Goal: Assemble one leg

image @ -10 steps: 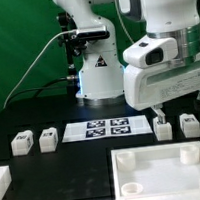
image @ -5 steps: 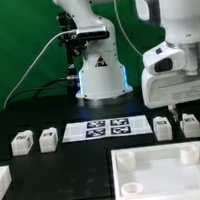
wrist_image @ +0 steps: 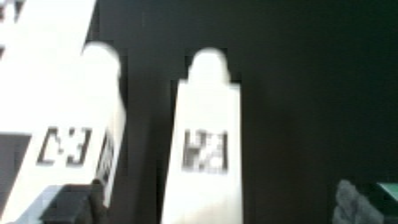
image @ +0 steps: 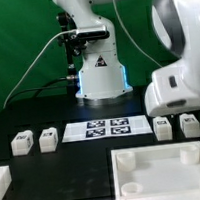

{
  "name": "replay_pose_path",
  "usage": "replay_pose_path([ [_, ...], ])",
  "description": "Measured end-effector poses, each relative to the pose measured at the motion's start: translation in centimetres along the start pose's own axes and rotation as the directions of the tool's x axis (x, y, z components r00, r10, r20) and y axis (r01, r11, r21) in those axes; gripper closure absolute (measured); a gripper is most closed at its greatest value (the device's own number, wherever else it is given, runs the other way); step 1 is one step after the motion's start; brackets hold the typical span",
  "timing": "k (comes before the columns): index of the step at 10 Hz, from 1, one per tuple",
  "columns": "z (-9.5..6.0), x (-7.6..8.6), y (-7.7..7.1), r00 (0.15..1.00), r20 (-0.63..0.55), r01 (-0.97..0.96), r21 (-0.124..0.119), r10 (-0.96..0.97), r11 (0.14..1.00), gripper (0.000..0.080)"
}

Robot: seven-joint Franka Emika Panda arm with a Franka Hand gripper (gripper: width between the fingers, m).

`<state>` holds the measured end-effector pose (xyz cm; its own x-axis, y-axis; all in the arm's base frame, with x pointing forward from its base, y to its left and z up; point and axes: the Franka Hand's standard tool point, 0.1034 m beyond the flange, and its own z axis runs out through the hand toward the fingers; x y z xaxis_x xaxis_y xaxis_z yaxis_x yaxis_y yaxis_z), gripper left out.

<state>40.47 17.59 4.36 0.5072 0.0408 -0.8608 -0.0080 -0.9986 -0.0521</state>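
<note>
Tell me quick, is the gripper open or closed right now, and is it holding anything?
Gripper: open, holding nothing.

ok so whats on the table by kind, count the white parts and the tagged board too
legs: 4
large panel with recessed corners: 1
white piece, cut off at the exterior view's left edge: 1
marker board: 1
total: 7
</note>
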Motion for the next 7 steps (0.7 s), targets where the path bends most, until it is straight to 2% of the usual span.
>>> replay_pose_path([
  [1, -0.09, 1.05, -0.43, 1.000, 0.003, 0.007, -0.003, -0.007, 1.000, 0.0151],
  [7, 0.15, 0.88, -0.37, 1.000, 0.008, 0.009, -0.005, -0.009, 1.000, 0.0151],
])
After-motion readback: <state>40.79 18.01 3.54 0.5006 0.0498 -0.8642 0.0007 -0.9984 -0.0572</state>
